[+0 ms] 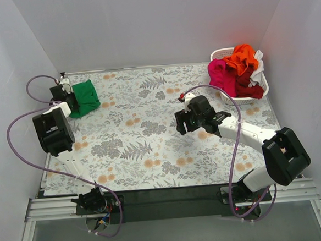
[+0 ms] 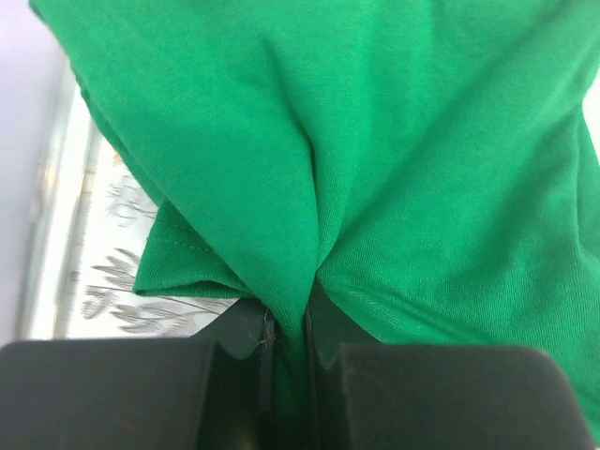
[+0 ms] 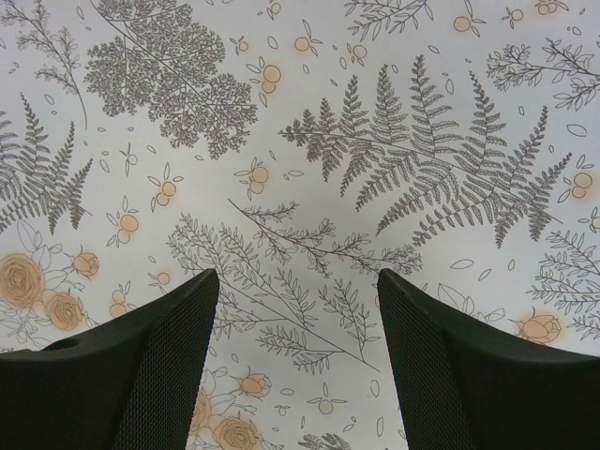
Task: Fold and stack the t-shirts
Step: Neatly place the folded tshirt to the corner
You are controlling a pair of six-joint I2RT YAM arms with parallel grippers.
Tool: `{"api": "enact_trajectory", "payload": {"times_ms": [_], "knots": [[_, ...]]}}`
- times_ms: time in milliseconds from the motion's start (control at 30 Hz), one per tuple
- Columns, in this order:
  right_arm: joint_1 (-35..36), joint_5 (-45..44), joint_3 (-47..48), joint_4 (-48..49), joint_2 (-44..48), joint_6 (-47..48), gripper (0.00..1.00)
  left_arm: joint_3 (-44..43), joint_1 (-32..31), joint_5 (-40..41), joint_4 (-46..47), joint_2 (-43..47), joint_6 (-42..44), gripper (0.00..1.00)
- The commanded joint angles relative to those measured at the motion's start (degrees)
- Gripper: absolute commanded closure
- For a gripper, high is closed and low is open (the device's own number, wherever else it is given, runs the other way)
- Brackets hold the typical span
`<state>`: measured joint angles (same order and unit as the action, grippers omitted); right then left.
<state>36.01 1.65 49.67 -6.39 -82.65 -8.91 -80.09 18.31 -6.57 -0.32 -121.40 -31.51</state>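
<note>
- The green shirt (image 1: pixel 85 97) lies as a compact, roughly square packet at the 10 o'clock corner of the bench (image 1: pixel 148 99), close to the far and left edges.
- The left hand (image 1: pixel 65 87) is pinched narrow on a pleat of that shirt. In its wrist view the cloth runs down between the nearly closed jaws, and a hemmed edge hangs at 8 o'clock over the fern print.
- The right hand (image 1: pixel 184 121) hovers over bare bench near the middle, wide and holding nothing.
- At 2 o'clock the basket (image 1: pixel 217 53) holds the rest. The orange shirt (image 1: pixel 243 57) is on top and the pink shirt (image 1: pixel 219 72) spills over the 9 o'clock rim. The dark red shirt (image 1: pixel 247 85) is on the near side and the white shirt (image 1: pixel 258 64) at 3 o'clock.
- Step, as I judge it: setting the green shirt down as the base of the stack. The task looks early, with four shirts not yet folded.
- The next move calls for the left hand to open and lift straight off, so the fold is not dragged apart.
- The right hand would then reach toward 2 o'clock for one shirt, probably the pink, without pulling out its neighbours.
</note>
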Motion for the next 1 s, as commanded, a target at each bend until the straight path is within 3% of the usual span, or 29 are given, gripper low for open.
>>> {"api": "enact_trajectory", "payload": {"times_ms": [0,267,533,867,967], "knots": [[-0.2,2.0,-1.3,2.8,2.5,-0.4,0.38,1.1,0.0,0.9,6.3,0.6,1.9,1.0],[-0.2,4.2,-2.9,3.9,5.6,-1.0,0.37,-2.2,0.0,1.5,9.0,-3.9,2.9,1.0],[-0.1,4.2,-3.8,3.8,8.0,-1.3,0.37,-8.6,1.7,-3.6,-1.2,-8.4,11.2,1.0],[-0.2,4.2,-4.3,3.8,9.1,-1.5,0.36,-11.9,1.9,-2.4,-6.0,-10.4,14.0,1.0],[-0.1,4.2,-4.3,3.9,9.1,-1.4,0.35,-13.5,1.8,2.2,-5.4,-10.1,10.9,0.75]]}}
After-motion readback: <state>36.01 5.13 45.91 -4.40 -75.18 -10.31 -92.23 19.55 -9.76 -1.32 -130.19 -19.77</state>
